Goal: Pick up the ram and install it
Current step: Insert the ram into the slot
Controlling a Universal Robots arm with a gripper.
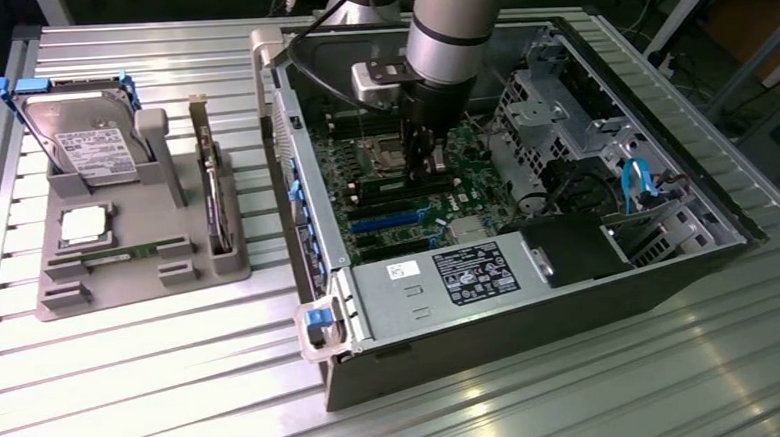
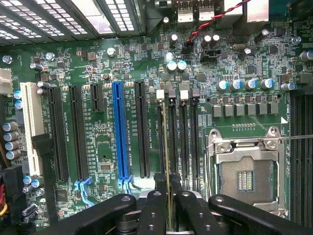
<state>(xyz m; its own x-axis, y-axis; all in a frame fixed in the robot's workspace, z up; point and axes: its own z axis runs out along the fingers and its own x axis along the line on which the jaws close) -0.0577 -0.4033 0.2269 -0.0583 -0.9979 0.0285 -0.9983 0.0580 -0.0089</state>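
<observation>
- The jaws are clenching the ram [image 2: 166,147], pinching its flat faces and holding it upright and edge-on, presumably so its contact edge is facing the board.
- The ram is hanging inside the open computer case [image 1: 542,301], running lengthwise along the memory slots [image 2: 183,142] beside the processor socket [image 2: 244,178]. I cannot tell whether it is touching a slot.
- The arm [image 1: 454,25] is reaching straight down, likely keeping the stick square to the motherboard [image 2: 98,63].
- The case is lying on its side on the tabletop [image 1: 172,390], giving access from above.
</observation>
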